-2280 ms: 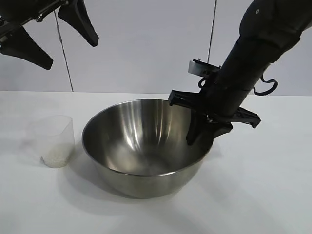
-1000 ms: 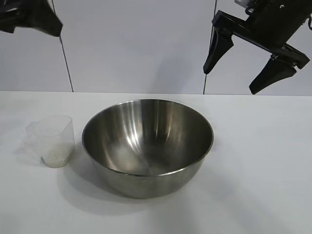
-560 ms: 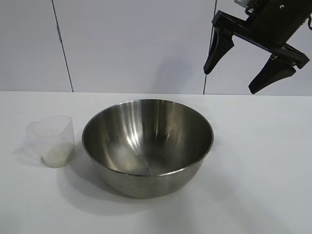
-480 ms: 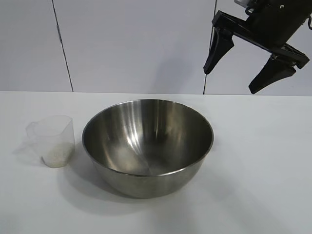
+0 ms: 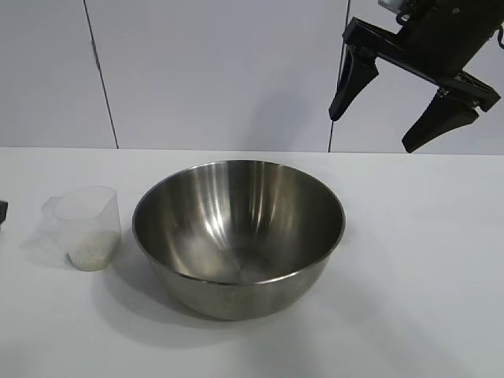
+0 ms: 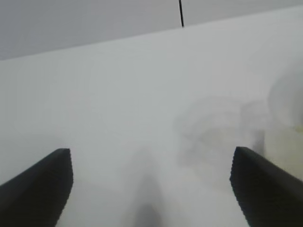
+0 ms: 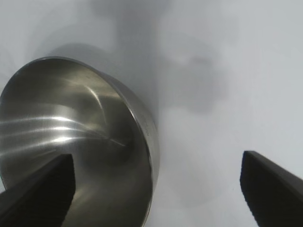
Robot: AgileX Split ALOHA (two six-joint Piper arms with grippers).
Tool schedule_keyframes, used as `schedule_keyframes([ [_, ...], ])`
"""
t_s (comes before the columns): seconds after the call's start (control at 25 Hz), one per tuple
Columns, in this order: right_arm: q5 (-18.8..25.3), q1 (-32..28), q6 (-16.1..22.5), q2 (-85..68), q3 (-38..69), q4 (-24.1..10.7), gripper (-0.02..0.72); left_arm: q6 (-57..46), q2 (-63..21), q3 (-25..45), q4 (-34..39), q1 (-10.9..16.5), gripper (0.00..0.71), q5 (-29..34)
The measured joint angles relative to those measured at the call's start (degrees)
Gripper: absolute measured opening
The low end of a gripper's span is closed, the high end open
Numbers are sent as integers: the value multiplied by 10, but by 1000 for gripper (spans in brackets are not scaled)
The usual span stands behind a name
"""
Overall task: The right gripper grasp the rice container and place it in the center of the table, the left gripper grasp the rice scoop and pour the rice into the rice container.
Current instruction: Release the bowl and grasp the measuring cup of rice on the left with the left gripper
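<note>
Pale panelled wall (image 5: 213, 71); dark seams

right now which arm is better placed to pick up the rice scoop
Left. The left gripper is open and low beside the rice scoop; the right gripper hangs high beyond the rice container.

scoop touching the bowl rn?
Apart. The exterior view shows a strip of bare table between the rice scoop and the rice container.

No legible txt, labels or nos. anywhere.
</note>
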Motion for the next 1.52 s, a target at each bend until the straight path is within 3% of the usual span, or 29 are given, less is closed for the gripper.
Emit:
schedule_keyframes([
  [0.36, 0, 0, 0, 0, 0, 0, 649, 5, 95, -36, 30, 0, 573, -6],
  [1.52, -2, 0, 0, 0, 0, 0, 641, -2, 182, -147, 57, 1, 570, -12],
])
